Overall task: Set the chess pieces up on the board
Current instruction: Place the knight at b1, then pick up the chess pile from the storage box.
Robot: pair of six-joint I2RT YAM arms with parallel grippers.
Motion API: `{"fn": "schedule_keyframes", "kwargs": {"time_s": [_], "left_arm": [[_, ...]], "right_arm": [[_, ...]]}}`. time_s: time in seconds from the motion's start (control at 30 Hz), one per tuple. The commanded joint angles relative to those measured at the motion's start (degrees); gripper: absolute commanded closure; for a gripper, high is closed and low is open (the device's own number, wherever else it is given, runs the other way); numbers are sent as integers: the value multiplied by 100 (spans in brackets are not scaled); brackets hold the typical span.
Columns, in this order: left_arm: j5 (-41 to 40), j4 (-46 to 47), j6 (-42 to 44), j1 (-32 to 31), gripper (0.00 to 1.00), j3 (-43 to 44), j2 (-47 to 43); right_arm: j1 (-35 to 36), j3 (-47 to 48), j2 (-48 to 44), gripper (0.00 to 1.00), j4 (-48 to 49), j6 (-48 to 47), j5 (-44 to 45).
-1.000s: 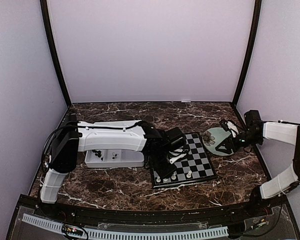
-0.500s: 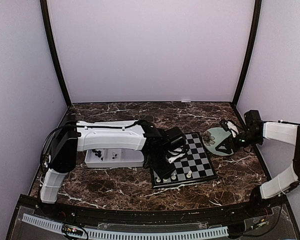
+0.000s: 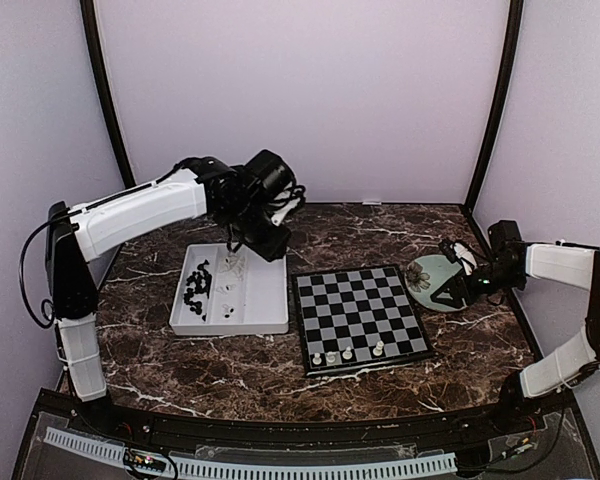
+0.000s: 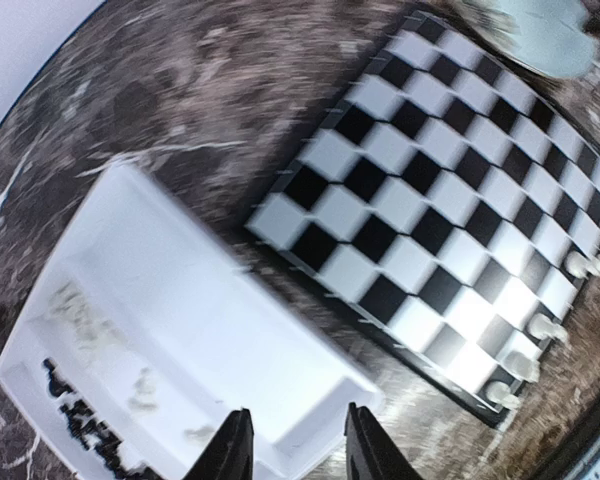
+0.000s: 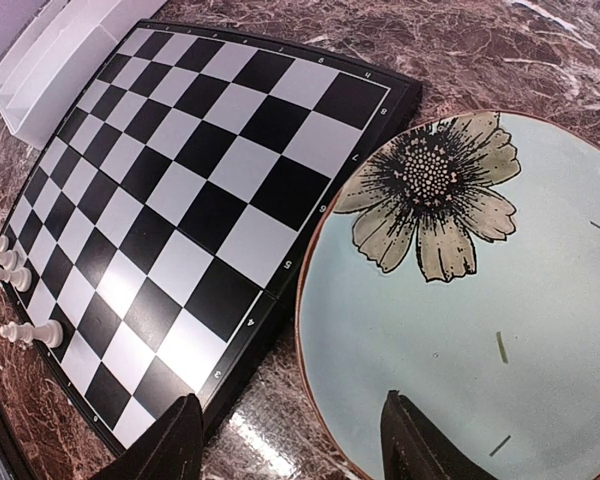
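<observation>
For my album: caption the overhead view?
Four white chess pieces stand on the board; left claw hovers over the tray.

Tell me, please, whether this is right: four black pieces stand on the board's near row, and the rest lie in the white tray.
Not quite: the four chess pieces on the near row of the board are white, not black, as the top external view shows. The rest lie in the white tray.

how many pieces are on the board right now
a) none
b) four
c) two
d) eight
b: four white pieces stand in the row along the near edge of the board, three close together and one apart to their right.
</observation>
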Motion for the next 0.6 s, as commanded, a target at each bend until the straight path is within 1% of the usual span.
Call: {"fn": "schedule_keyframes", "kwargs": {"time_s": [0.0, 0.1, 0.2, 0.3, 0.4, 0.57], "left_arm": [[-699, -408, -1102, 848, 68, -189, -49], [-571, -155, -1162, 1185, 70, -408, -24], [-410, -59, -954, 1457, 73, -504, 136], [-325, 19, -787, 1615, 73, -493, 421], [-300, 23, -749, 1744, 71, -481, 691], [-373, -31, -658, 1967, 71, -505, 949]], "right_arm": [[-4, 91, 7, 38, -2, -29, -12], [-3, 94, 23, 38, -13, -42, -12], [-2, 88, 9, 38, -14, -47, -5], [-2, 83, -3, 38, -13, -56, 21], [-4, 83, -4, 38, -13, -55, 32], [-2, 74, -21, 38, -7, -56, 59]]}}
